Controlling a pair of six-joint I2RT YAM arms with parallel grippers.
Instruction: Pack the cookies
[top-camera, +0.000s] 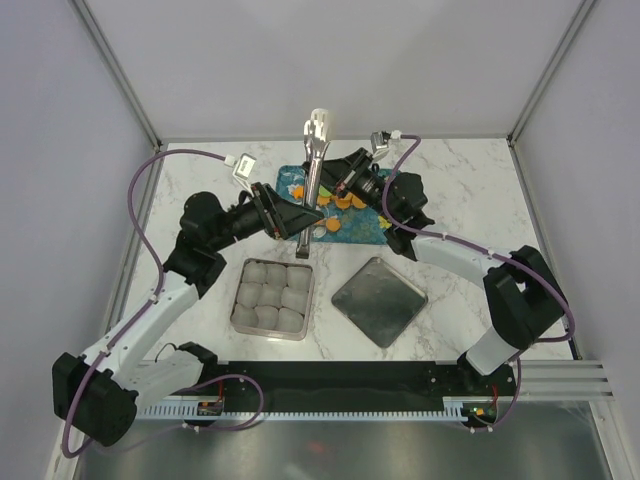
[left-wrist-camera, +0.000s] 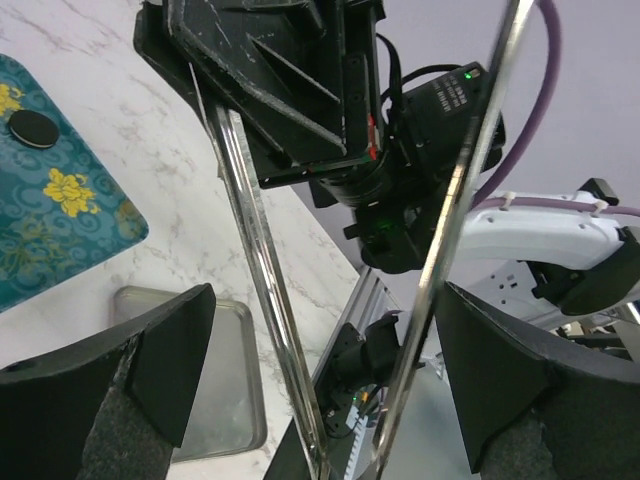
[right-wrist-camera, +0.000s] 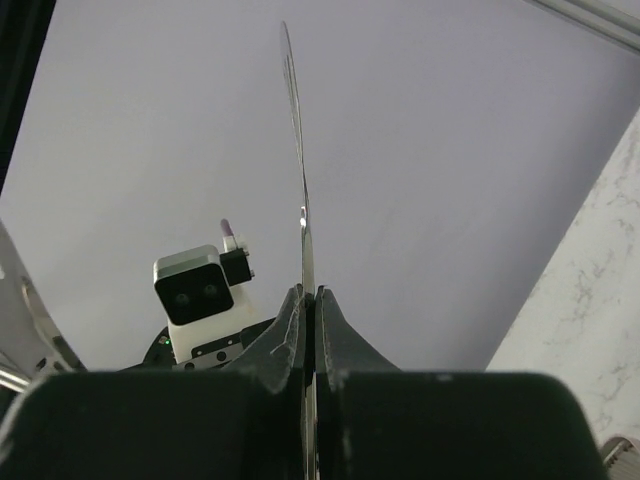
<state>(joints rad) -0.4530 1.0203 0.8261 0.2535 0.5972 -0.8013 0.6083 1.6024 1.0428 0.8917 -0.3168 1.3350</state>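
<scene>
Steel tongs (top-camera: 314, 175): held off the worktop (top-camera: 460, 200) in the middle of the scene, leaning, with the scalloped head up towards the far wall and both arms spread.
Right gripper (right-wrist-camera: 308, 305): jaws pressed together on the tongs, whose thin metal shows edge-on between them in the right wrist view.
Left gripper (left-wrist-camera: 330, 350): jaws spread wide. Both arms of the tongs pass through the gap, and neither finger (left-wrist-camera: 165, 350) appears to touch them.
Cookies (top-camera: 345, 202): lying on a teal flowered mat (top-camera: 362, 228) at the far middle of the worktop, mostly orange from above and partly hidden by the arms.
Black cookie (left-wrist-camera: 32, 128): flat on the same mat, beside a yellow flower print.
Metal tin (top-camera: 236, 295): nearer than the mat, just left of centre, filled with white paper cups (top-camera: 270, 295).
Square metal lid (top-camera: 379, 300): flat on the worktop to the right of the tin, turned cornerwise and apart from it.
</scene>
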